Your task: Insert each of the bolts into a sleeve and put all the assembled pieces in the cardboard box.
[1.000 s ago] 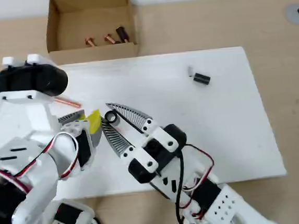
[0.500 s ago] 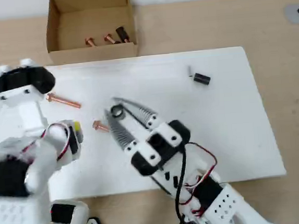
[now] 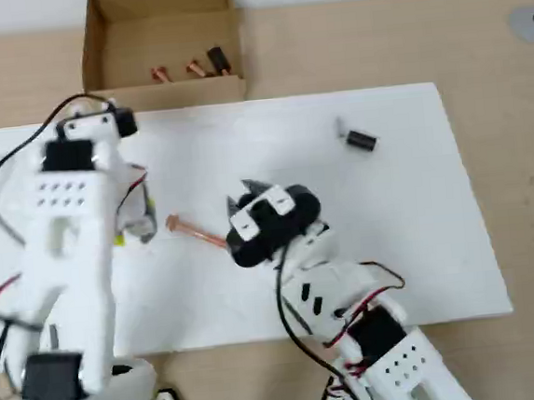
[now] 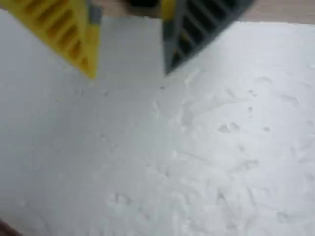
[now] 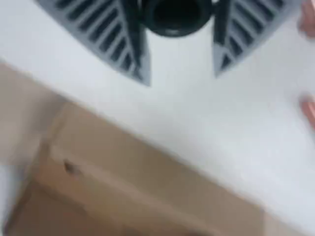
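right claw (image 5: pixel 181 73) is clamped on a black sleeve (image 5: pixel 172 14), which sits deep between the two grey fingers. The sleeve's open end faces the wrist cam, so I'd say its long axis runs roughly along the fingers, not across them. In the high view that claw hangs over the middle of the white board (image 3: pixel 393 245), and the sleeve is tucked under it.

left claw (image 4: pixel 129 71) is apart, one yellow finger and one grey, with nothing between them and bare board underneath.

Next out is the bolt (image 3: pixel 195 232). It's copper and lies flat on the board between the two arms. Its long axis is a diagonal in the high view, with the head end toward the left arm and the other end pointing at the right arm, just beside it. So bolt and sleeve are close but not lined up, and the bolt isn't in the sleeve yet.

Further out there's a second sleeve (image 3: pixel 360 139), lying on its side well apart from both arms, toward the far right part of the board.

The box (image 3: pixel 95 56) sits past the board's far edge. Inside are two copper pieces (image 3: pixel 197 69) and a dark one (image 3: pixel 217 58) against the near wall. They look like finished assemblies, but I can't tell for sure.

Progress guess: a couple of pieces are boxed, this pair is still to mate and drop in, and the spare sleeve is untouched
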Controlling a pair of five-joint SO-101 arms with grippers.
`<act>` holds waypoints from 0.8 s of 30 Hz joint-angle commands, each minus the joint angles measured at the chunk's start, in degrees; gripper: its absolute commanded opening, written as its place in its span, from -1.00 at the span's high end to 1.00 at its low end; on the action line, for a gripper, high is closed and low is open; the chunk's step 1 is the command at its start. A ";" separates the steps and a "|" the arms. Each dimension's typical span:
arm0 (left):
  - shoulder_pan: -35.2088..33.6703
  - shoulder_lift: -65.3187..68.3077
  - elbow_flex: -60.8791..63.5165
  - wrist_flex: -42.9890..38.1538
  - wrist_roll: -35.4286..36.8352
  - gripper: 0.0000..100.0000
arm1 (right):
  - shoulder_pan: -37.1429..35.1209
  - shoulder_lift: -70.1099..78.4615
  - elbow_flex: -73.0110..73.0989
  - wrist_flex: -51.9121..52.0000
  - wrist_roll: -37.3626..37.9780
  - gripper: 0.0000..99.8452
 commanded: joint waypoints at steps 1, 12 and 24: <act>4.57 4.79 -8.53 2.20 8.00 0.79 | 3.47 -0.48 -1.36 1.85 1.67 0.98; 10.90 17.10 -14.42 2.20 36.04 0.79 | 8.75 -0.75 -9.89 23.21 1.32 0.98; 10.90 26.95 -20.48 2.20 37.71 0.80 | 8.92 -0.48 -21.49 38.77 1.58 0.98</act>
